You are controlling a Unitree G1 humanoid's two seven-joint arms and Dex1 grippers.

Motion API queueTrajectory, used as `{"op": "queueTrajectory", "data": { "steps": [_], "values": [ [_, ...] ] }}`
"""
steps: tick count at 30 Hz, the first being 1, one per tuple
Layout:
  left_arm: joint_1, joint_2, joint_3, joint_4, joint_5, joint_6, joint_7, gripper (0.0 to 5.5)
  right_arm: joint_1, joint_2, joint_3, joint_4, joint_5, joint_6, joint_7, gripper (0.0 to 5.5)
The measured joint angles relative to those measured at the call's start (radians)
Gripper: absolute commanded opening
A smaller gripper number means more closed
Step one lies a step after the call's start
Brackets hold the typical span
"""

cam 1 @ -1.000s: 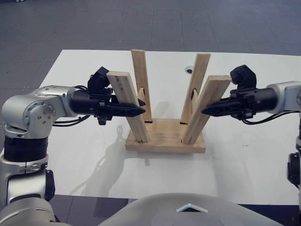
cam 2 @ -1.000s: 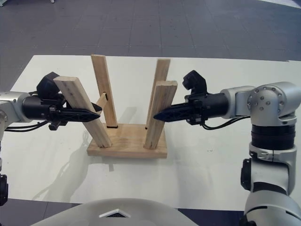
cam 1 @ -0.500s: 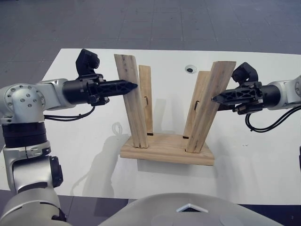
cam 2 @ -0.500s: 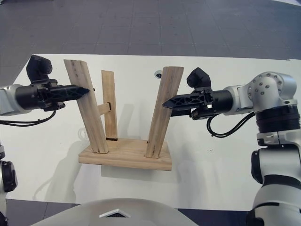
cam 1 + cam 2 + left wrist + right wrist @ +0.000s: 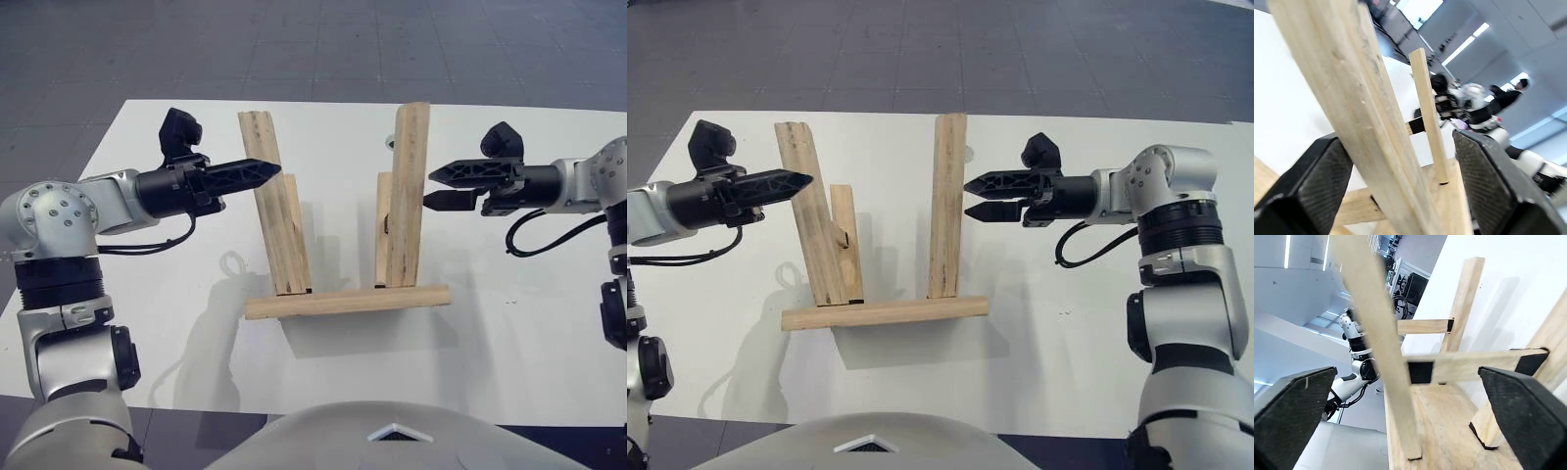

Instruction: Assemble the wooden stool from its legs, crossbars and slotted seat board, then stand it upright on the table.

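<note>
The wooden stool is upside down over the white table [image 5: 147, 323], tipped so its seat board [image 5: 348, 300] shows edge-on with the legs pointing up. My left gripper [image 5: 276, 168] is part open around the top of the left leg [image 5: 277, 225], which runs between its fingers [image 5: 1303, 196] in the left wrist view. My right gripper [image 5: 429, 184] is open, its tips at the side of the right leg [image 5: 408, 196], which passes with wide gaps between the fingers [image 5: 1288, 416]. Crossbars [image 5: 1422, 326] join the legs.
A small round hole [image 5: 389, 143] in the tabletop peeks out behind the right leg. Bare table lies in front of the stool and to both sides. The table's far edge is close behind the legs, with grey floor beyond.
The stool has tipped until the seat board's face turned edge-on. My right gripper has let go of the right leg and opened. My left gripper stayed at about the same height.
</note>
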Motion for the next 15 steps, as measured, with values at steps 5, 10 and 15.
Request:
{"op": "queueTrajectory", "data": {
  "steps": [5, 10, 15],
  "values": [
    [-0.031, 0.022, -0.016, 0.225, 0.149, -0.167, -0.059, 3.45, 0.033, 0.0, -0.008, -0.046, -0.04, -0.035, 0.017, 5.48],
    [-0.085, 0.058, 0.002, 0.407, 0.242, -0.306, -0.12, 3.45, 0.069, 0.002, -0.033, -0.086, -0.099, -0.154, 0.019, 5.48],
    [-0.092, 0.185, 0.094, 0.468, 0.259, -0.327, -0.218, 3.45, 0.138, -0.039, -0.046, -0.097, -0.205, -0.373, 0.069, 5.48]
  ]
}}
